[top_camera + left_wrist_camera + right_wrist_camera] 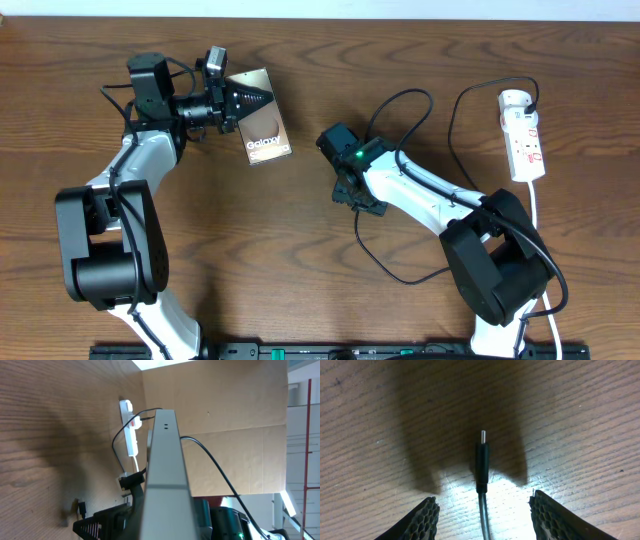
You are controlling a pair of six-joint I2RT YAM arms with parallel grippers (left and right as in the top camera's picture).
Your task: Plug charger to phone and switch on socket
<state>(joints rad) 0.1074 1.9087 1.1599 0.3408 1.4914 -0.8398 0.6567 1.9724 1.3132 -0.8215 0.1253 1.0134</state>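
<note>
**Status.** My left end effector (246, 100) is clenched across the phone (268, 128) and holds it tilted above the table (300, 250). My right end effector (484, 499) is released. Its jaws stand apart on either side of the charger (481, 465), whose connector tip lies flat on the table and touches neither finger. The socket (524, 140) lies well apart, at the far right.

**Hazards, as judged.**
- The connector body is slim. An off-centre closure could roll it or flick it out from between the jaws.
- A grasp too far back on the soft cable would leave the tip free to droop, so it would not line up with the port.
- The phone is held across nearly its full width. Insertion force could pivot it or slide it out of the grip.
- Cable slack loops near my right arm. A snag could drag the connector off line.
- The position of the socket switch cannot be read from here.
</note>
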